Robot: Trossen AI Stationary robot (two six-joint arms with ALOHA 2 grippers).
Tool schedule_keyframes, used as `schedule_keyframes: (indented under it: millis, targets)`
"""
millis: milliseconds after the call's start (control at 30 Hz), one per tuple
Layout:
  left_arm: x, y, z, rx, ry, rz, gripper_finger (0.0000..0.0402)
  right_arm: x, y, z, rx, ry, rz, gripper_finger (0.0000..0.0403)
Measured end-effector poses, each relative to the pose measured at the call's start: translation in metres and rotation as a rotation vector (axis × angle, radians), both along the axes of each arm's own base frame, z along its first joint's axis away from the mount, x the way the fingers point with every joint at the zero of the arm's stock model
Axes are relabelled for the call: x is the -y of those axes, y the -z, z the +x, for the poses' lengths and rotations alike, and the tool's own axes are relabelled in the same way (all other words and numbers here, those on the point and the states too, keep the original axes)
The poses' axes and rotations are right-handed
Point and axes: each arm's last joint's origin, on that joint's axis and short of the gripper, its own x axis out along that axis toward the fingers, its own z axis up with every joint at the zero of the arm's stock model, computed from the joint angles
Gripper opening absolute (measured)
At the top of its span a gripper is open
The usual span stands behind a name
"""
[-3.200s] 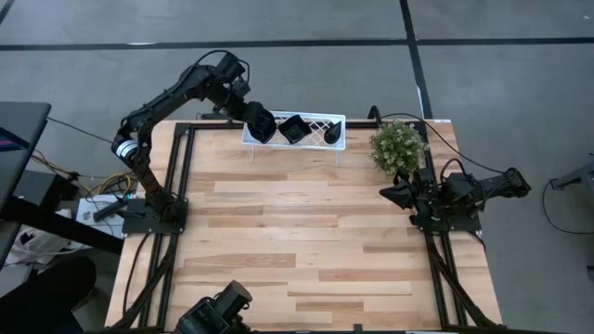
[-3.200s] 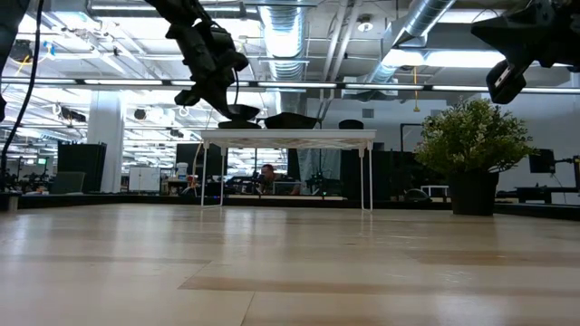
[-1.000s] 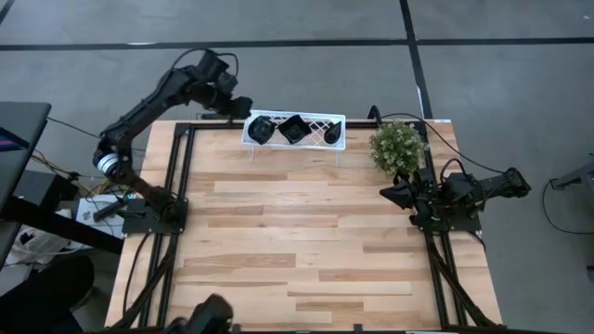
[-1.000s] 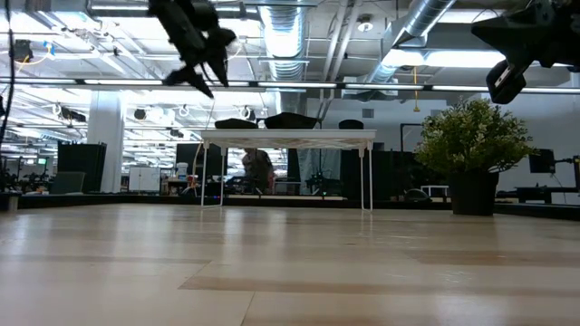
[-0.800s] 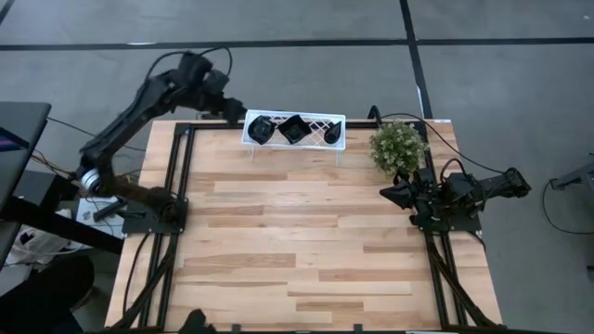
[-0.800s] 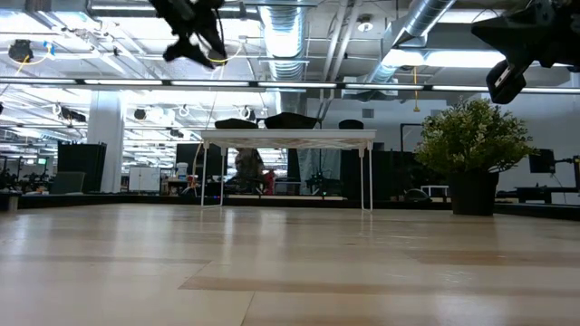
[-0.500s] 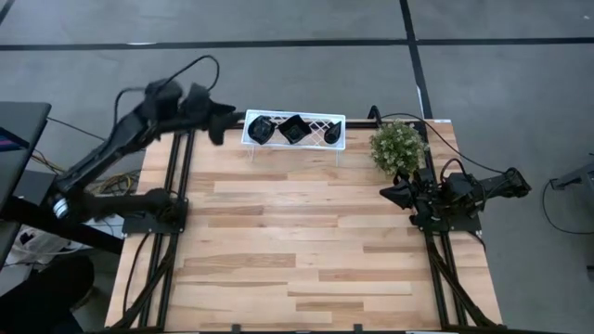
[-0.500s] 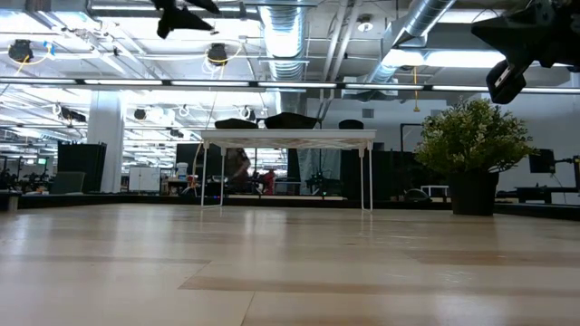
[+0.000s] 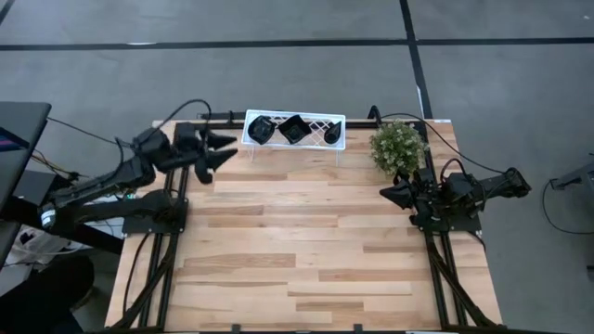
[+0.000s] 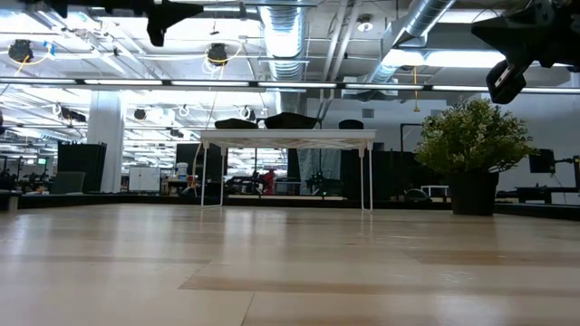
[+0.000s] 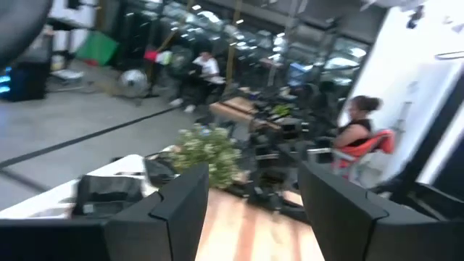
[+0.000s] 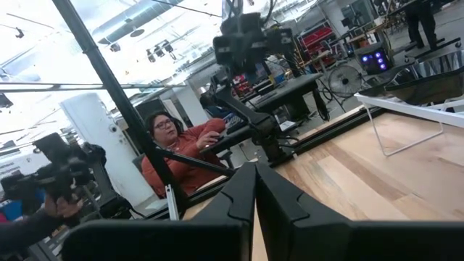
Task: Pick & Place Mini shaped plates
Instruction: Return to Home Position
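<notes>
high view: the left gripper [image 9: 220,149] hangs over the upper left corner of the table [image 9: 306,241], fingers spread wide and empty, just left of the white rack [image 9: 311,141]. the mini shaped plates [image 9: 293,128] sit in three black piles on that rack, top centre. the right gripper [image 9: 390,193] rests at mid right, below the plant [image 9: 399,147].

low view: the plates [image 10: 290,119] top the rack [image 10: 288,136] at centre.

left wrist view: its fingers [image 11: 181,210] stand wide apart.

right wrist view: its fingers [image 12: 239,196] press together, holding nothing.

Green plant [image 9: 398,147] beside white rack [image 9: 334,122]
</notes>
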Motion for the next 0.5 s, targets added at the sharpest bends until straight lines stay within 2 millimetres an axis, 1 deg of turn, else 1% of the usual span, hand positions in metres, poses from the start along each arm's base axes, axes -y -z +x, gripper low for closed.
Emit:
schedule_keyframes:
  millis: [167,300,500]
  targets:
    - [0.016,0.023,0.003,0.076,0.086,0.023,0.0214,0.000,0.000,0.000,0.000,0.000,0.000,0.0007]
    - [0.021,0.035,0.000,0.109,0.055,0.011,0.0214,0.000,-0.002,0.000,0.020,-0.005,0.004,0.0007]
    - [0.026,0.043,-0.018,0.176,0.025,0.030,0.0214,0.000,-0.003,-0.001,0.033,-0.005,-0.009,0.0007]
